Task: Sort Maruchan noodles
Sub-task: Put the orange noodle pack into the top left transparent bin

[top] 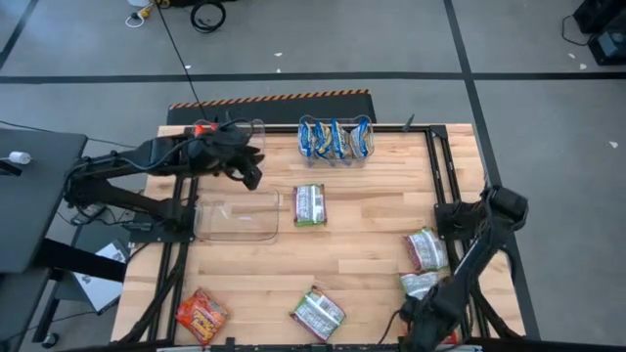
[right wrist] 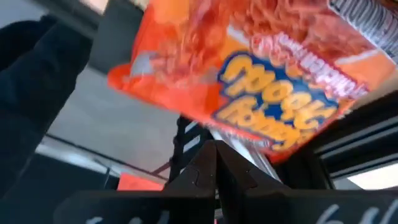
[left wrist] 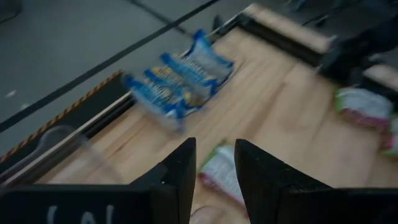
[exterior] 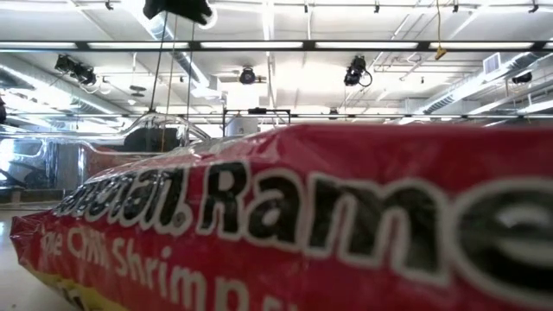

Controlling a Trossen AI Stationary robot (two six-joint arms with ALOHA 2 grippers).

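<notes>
Several blue-and-yellow packets (top: 335,139) stand on edge in a clear bin at the far edge. Green-and-white packets lie flat mid-table (top: 310,204), near the front (top: 317,313) and at the right (top: 426,249). An orange-red packet (top: 201,315) lies at the near left. My left gripper (top: 252,174) hovers open between two clear bins, and in its wrist view (left wrist: 214,146) a green packet (left wrist: 224,174) shows beyond the fingers. My right gripper (top: 430,328) is low at the near right edge, shut (right wrist: 216,146) on an orange-red packet (right wrist: 249,74). My right gripper pinches the orange-red packet by its crimped end seam (right wrist: 249,144) between the two shut fingers. The rest of the packet spreads out beyond the fingertips and fills much of the upper and right part of the wrist view. Whether the packet rests on anything I cannot tell.
An empty clear bin (top: 238,217) sits at the left and another clear bin (top: 235,130) at the far left corner. A red Chili Shrimp packet (exterior: 285,225) lies right before the low camera and blocks most of that view. Bare wood (top: 372,215) lies mid-table.
</notes>
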